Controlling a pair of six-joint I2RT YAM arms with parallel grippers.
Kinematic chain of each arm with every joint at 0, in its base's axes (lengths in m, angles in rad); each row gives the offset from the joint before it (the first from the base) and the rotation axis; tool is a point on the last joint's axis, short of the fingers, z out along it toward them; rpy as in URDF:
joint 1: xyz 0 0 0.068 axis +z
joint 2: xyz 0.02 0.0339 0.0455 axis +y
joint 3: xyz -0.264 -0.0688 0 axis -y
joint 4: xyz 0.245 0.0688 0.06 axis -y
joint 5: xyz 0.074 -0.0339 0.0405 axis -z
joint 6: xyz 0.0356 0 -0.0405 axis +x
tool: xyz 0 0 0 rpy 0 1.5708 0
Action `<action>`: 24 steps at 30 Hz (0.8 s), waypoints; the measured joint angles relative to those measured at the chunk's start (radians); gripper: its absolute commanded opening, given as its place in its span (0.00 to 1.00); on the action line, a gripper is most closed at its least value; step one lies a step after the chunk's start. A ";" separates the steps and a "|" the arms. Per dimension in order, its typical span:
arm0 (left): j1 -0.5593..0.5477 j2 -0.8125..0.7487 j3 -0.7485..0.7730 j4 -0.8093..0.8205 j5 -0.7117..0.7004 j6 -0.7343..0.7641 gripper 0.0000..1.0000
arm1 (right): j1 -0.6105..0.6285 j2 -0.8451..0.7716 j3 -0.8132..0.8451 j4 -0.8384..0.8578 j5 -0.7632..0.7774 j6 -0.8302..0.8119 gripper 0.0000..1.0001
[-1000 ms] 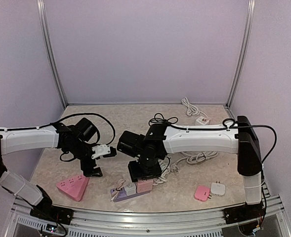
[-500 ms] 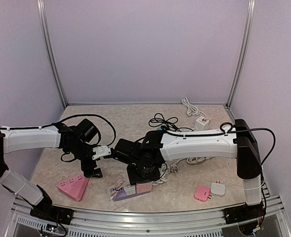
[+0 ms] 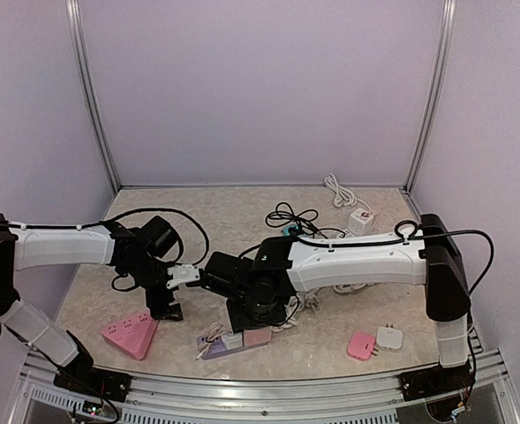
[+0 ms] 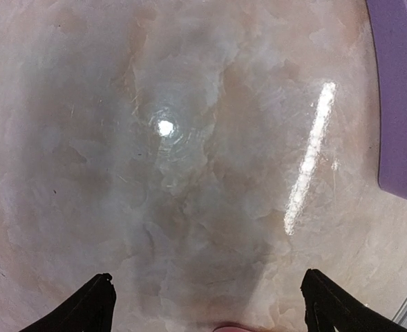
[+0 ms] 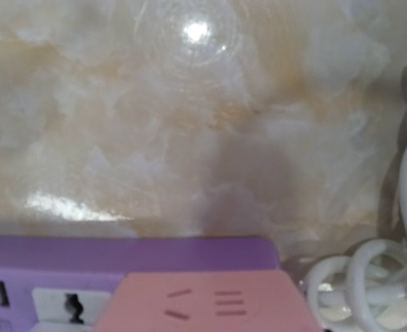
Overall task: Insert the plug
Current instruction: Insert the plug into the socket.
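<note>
Hovering low over the strip: right arm on the plug, left arm open beside it

Your right gripper (image 3: 256, 322) sits low over the long purple plastic power strip (image 3: 211, 352) near the front edge of the beige marble-pattern table (image 3: 207, 221). The pink square plastic plug block (image 3: 258, 336) rests on that strip at its right end, slotted face up. A small white plug (image 3: 232, 339) sits just beside it on the left. In your right wrist view the pink block fills the bottom middle, a white socket face (image 5: 58, 304) shows to its left, and a white coiled cable (image 5: 369, 277) lies just off the strip's end. No fingers show there, and from above the black gripper body hides them. You cannot tell whether the right jaws are apart or clamped on the block.

Your left gripper (image 4: 206, 311) is down near the table, left of the strip. Its jaws are spread wide with only bare tabletop between them. The strip's purple edge shows at the upper right of that wrist view. A pink triangular power strip (image 3: 131, 334) lies nearby to the left. A pink square adapter (image 3: 361, 345) and a white square adapter (image 3: 388, 336) sit side by side, well apart to the right.
</note>
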 measured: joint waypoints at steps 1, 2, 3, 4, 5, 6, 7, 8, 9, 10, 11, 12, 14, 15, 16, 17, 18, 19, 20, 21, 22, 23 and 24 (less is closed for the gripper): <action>0.000 0.001 0.000 0.000 -0.001 0.000 0.92 | 0.000 0.000 0.000 0.000 0.000 -0.002 0.66; 0.000 0.003 0.000 0.000 -0.002 0.000 0.92 | 0.000 0.000 0.001 0.001 0.000 -0.003 0.72; 0.000 0.006 0.002 0.000 -0.003 0.000 0.92 | 0.000 0.000 0.001 0.002 -0.001 -0.005 0.77; 0.000 0.009 0.002 0.000 -0.004 0.000 0.92 | 0.000 0.000 0.001 0.003 0.000 -0.010 0.81; 0.000 0.011 0.003 -0.001 -0.005 0.000 0.92 | 0.000 -0.001 0.001 0.005 0.002 -0.014 0.84; 0.000 0.014 0.004 -0.001 -0.005 0.000 0.92 | 0.000 -0.002 0.001 0.010 0.004 -0.020 0.87; 0.000 0.017 0.005 -0.001 -0.005 0.000 0.92 | 0.000 -0.005 0.001 0.013 0.004 -0.023 0.88; 0.000 0.019 0.006 0.000 -0.005 0.000 0.92 | 0.000 -0.008 0.001 0.016 0.004 -0.026 0.88; 0.000 0.022 0.006 -0.001 -0.005 0.000 0.92 | 0.000 -0.013 0.001 0.019 0.005 -0.029 0.89; 0.000 0.024 0.006 -0.002 -0.005 0.000 0.92 | 0.000 -0.019 0.001 0.022 0.006 -0.031 0.89; 0.000 0.026 0.006 -0.001 -0.005 0.000 0.92 | 0.000 -0.027 0.001 0.024 0.008 -0.032 0.91; 0.000 0.027 0.006 -0.002 -0.005 0.000 0.92 | 0.000 -0.034 0.001 0.025 0.009 -0.034 0.92; 0.000 0.028 0.006 -0.002 -0.005 0.000 0.92 | 0.000 -0.052 0.001 0.026 0.012 -0.043 0.92; 0.000 0.028 0.006 -0.002 -0.005 0.000 0.92 | 0.000 -0.062 0.003 0.026 0.013 -0.050 0.89; 0.000 0.029 0.006 -0.002 -0.005 0.000 0.92 | 0.000 -0.071 0.008 0.024 0.017 -0.056 0.83; 0.000 0.030 0.006 -0.002 -0.005 0.000 0.92 | 0.000 -0.080 0.017 0.020 0.023 -0.068 0.74; 0.000 0.031 0.006 -0.002 -0.005 0.000 0.92 | 0.000 -0.086 0.029 0.016 0.029 -0.080 0.67; 0.000 0.031 0.006 -0.003 -0.005 0.000 0.92 | 0.000 -0.097 0.047 0.011 0.038 -0.091 0.48; 0.000 0.031 0.006 -0.003 -0.005 0.000 0.92 | 0.000 -0.108 0.058 0.011 0.046 -0.104 0.24; 0.000 0.031 0.006 -0.003 -0.005 0.000 0.92 | 0.000 -0.125 0.066 0.013 0.051 -0.120 0.02; 0.000 0.032 0.006 -0.004 -0.005 0.000 0.92 | 0.001 -0.135 0.067 0.016 0.053 -0.129 0.00; 0.002 0.032 0.006 -0.005 -0.005 0.000 0.92 | 0.002 -0.154 0.063 0.024 0.050 -0.135 0.00; 0.005 0.032 0.006 -0.006 -0.005 0.001 0.92 | 0.002 -0.168 0.056 0.035 0.047 -0.142 0.00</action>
